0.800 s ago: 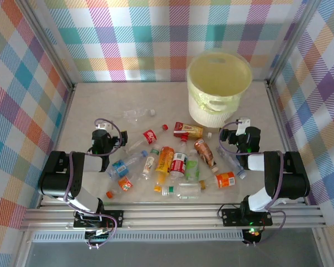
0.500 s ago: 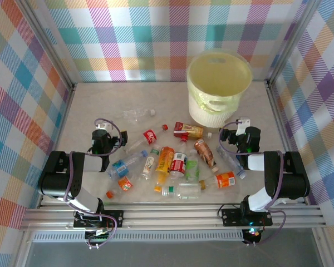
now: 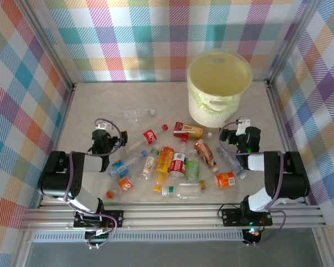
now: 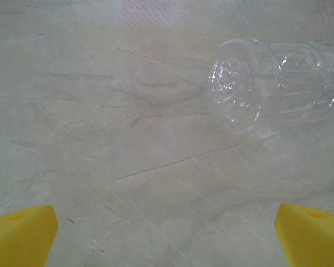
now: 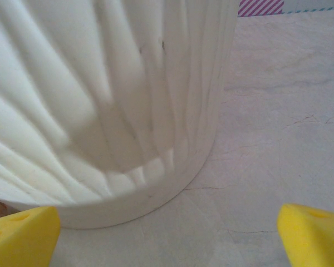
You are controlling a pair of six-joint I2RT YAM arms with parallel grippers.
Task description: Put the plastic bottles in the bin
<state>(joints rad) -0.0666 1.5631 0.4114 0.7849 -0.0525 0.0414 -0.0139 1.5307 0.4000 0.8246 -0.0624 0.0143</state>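
Observation:
Several plastic bottles (image 3: 172,161) with red, orange and green labels lie in a loose pile at the table's middle front. One clear bottle (image 3: 138,114) lies apart behind them, toward the back left; its base (image 4: 239,89) faces my left wrist camera. The pale-yellow bin (image 3: 220,83) stands at the back right. My left gripper (image 3: 104,135) rests low, left of the pile, open with bare table between its yellow fingertips (image 4: 22,233). My right gripper (image 3: 243,133) sits right of the pile, just in front of the bin's ribbed wall (image 5: 100,111), open and holding nothing.
Checked walls and aluminium posts close in the table on three sides. A rail (image 3: 172,214) runs along the near edge by the arm bases. Bare marbled tabletop (image 3: 100,103) lies at the back left.

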